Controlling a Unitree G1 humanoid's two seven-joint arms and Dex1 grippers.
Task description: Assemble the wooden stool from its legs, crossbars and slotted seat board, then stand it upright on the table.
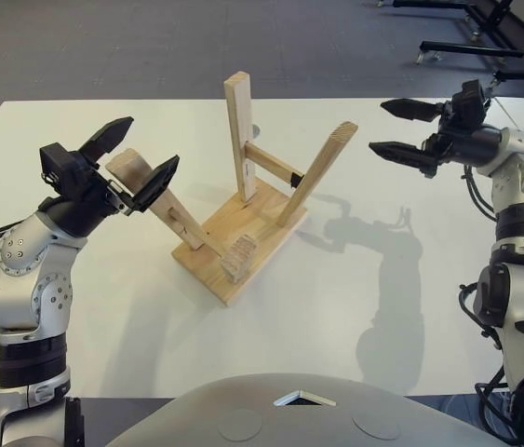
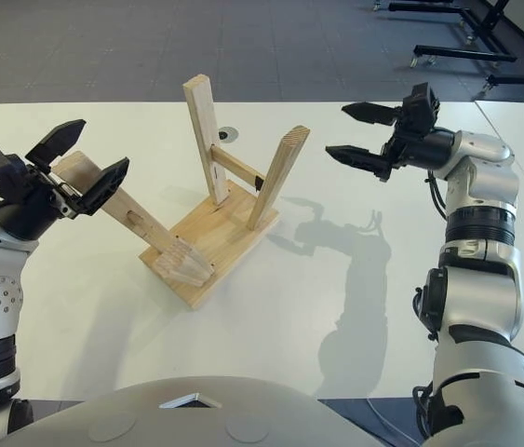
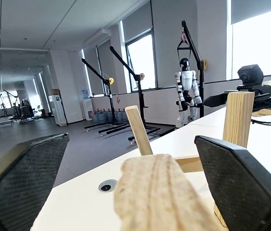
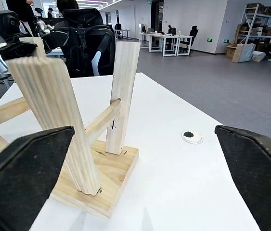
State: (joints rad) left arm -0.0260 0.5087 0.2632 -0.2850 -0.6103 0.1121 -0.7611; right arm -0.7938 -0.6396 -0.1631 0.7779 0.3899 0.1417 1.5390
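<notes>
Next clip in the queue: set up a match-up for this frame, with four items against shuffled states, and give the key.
Items
1. left end effector
2. right end effector
3. seat board
4. tallest leg

States
A. lying flat on the table
B. open, in the air on the robot's right, touching nothing
C. standing nearly upright from the board
D. open, fingers either side of the tilted leg at its top end

Pairs: 1-D, 2-B, 3-A, 4-C
</notes>
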